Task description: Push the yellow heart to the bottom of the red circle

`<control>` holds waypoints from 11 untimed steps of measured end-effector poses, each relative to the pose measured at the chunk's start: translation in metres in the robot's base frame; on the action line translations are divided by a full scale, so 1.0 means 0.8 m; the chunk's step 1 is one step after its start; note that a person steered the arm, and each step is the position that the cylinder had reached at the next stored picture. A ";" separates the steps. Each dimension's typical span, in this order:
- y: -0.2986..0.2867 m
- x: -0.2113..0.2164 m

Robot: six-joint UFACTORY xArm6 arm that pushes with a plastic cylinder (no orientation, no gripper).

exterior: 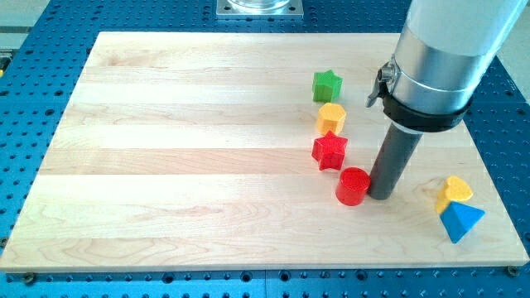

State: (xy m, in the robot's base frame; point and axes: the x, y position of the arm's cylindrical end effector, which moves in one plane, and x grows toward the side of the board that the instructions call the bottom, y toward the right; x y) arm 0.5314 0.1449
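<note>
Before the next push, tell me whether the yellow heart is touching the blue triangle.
Touching. In the camera view, the yellow heart sits directly against the upper edge of the blue triangle, with no wood showing between them. My tip stands beside the red circle, away from both.

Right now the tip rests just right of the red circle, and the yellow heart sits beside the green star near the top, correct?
Not quite. In the camera view the yellow heart sits beside the blue triangular block, lower right. My tip is just right of the red circle.

No readable text, labels, brands, numbers or signs anywhere: none on tabletop (190,124), none on coloured blocks, none on arm housing (443,50).
</note>
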 end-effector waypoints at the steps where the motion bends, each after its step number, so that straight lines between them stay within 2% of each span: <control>1: -0.014 0.000; 2: 0.019 -0.019; 3: 0.119 -0.054; 4: 0.158 -0.041; 5: 0.158 -0.002; 6: 0.108 0.027; 8: 0.003 0.041; 10: 0.042 0.057; 11: 0.032 0.073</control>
State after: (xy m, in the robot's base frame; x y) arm 0.5896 0.1701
